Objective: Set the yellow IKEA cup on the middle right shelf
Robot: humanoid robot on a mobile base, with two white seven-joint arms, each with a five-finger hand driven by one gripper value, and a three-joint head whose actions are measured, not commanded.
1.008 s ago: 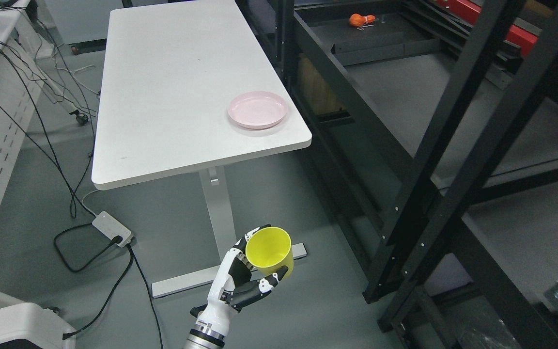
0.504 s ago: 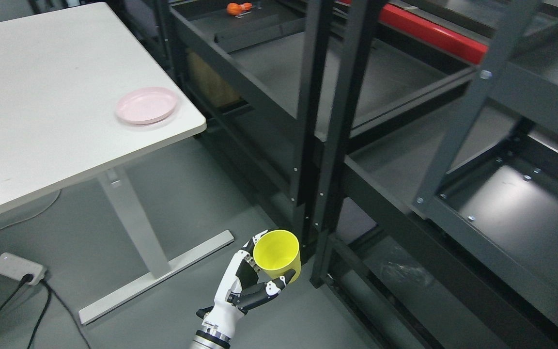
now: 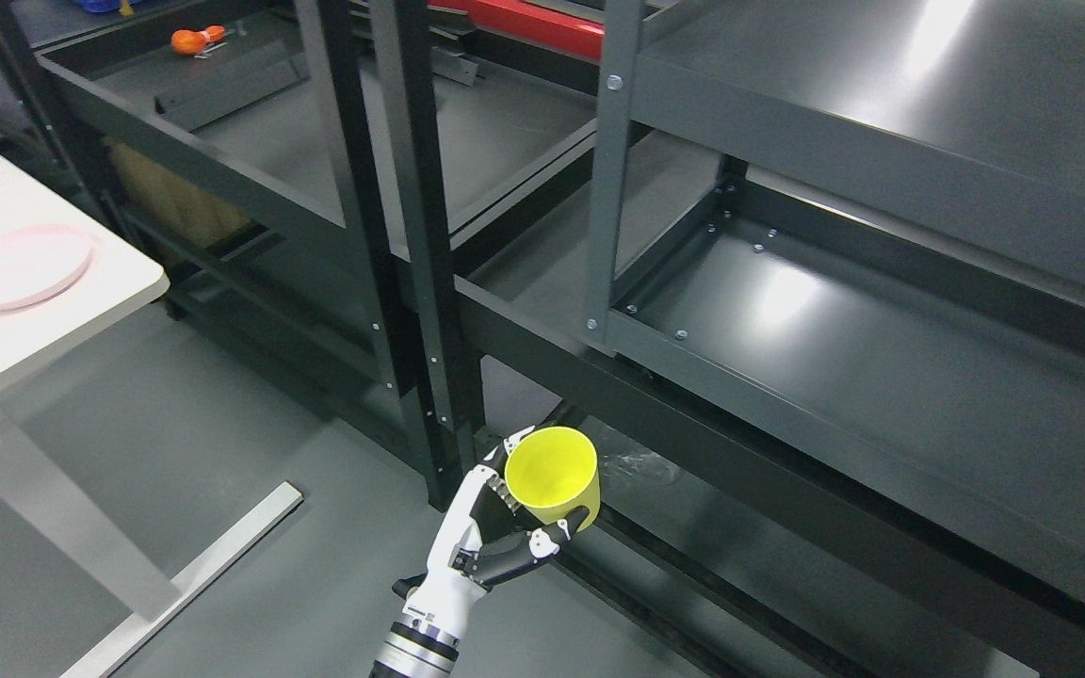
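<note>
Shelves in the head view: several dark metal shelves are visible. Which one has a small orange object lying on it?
The far shelf at the upper left, behind the black uprights. The orange object lies near its back corner; the nearer grey shelves on the right hold nothing visible.

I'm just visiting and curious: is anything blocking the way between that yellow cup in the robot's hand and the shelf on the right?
Nothing visible lies on the shelf. The left hand holds the yellow cup below its front rail, so the cup must rise over that edge, clear of the grey upright post.
</note>
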